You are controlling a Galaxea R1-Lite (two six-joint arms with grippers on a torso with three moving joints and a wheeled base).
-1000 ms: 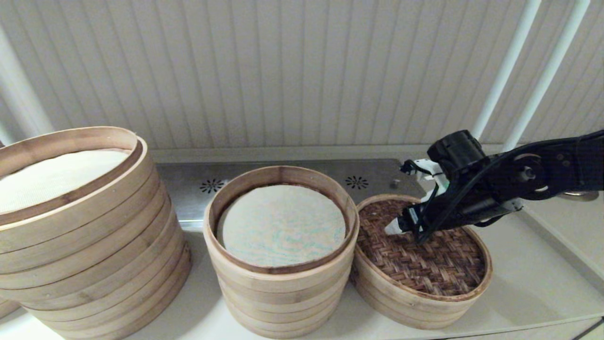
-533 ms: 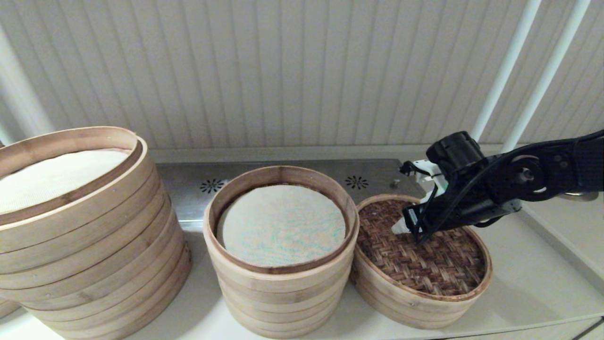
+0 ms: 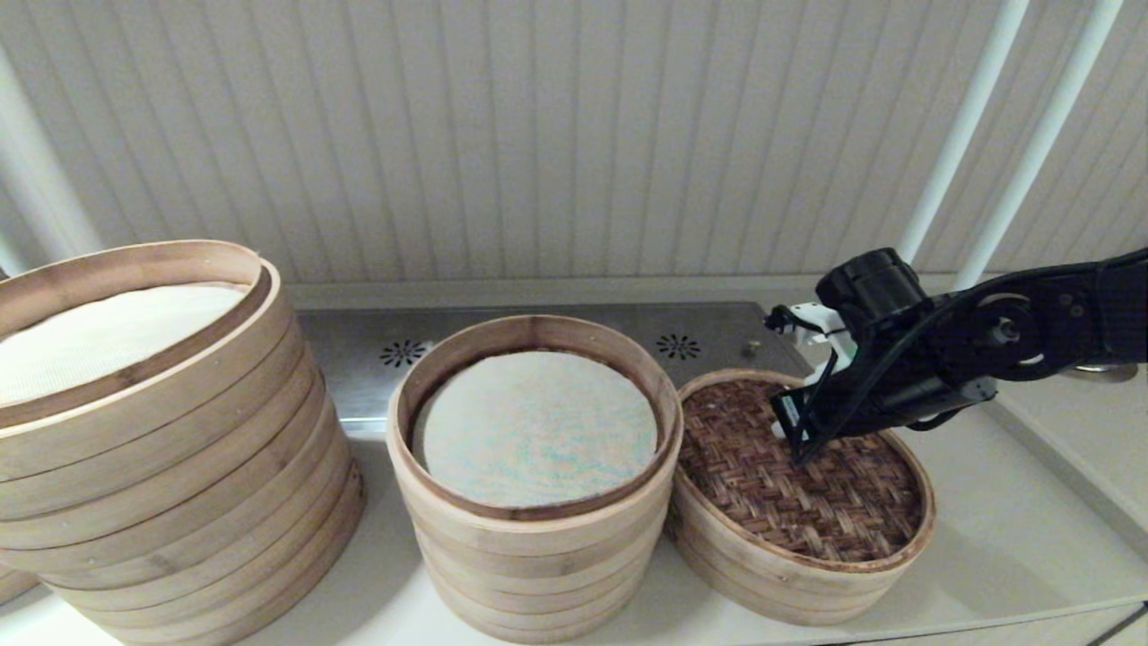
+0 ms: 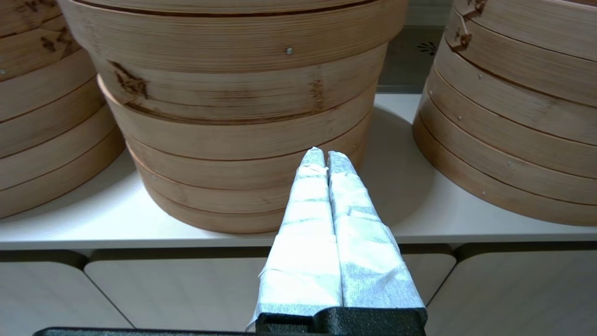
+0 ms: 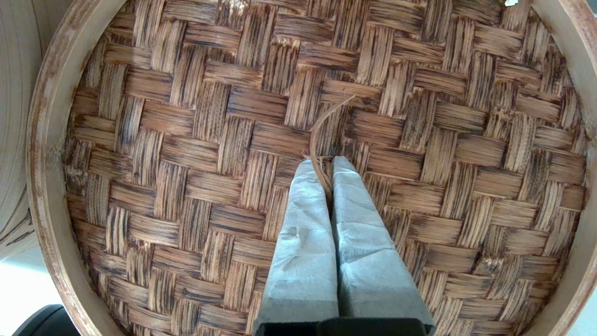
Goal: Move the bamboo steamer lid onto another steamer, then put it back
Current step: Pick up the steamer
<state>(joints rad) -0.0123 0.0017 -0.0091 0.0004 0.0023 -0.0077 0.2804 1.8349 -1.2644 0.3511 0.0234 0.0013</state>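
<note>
The widest stack of pale bamboo rings with a plain white liner (image 3: pixel 134 431) is seen at far left. Beside it stands the mid-sized pale bamboo steamer with a green-flecked liner (image 3: pixel 534 475). Touching its right side, the round lid of dark brown woven bamboo (image 3: pixel 807 484) sits on a low pale basket. The right gripper (image 5: pixel 326 163) is pressed to the weave, its fingers clenched on a thin loop there. The left gripper (image 4: pixel 325 156), clenched on nothing, is held low before the counter.

Woven lid (image 3: pixel 812 489) flat beside open steamer (image 3: pixel 534 475)
</note>
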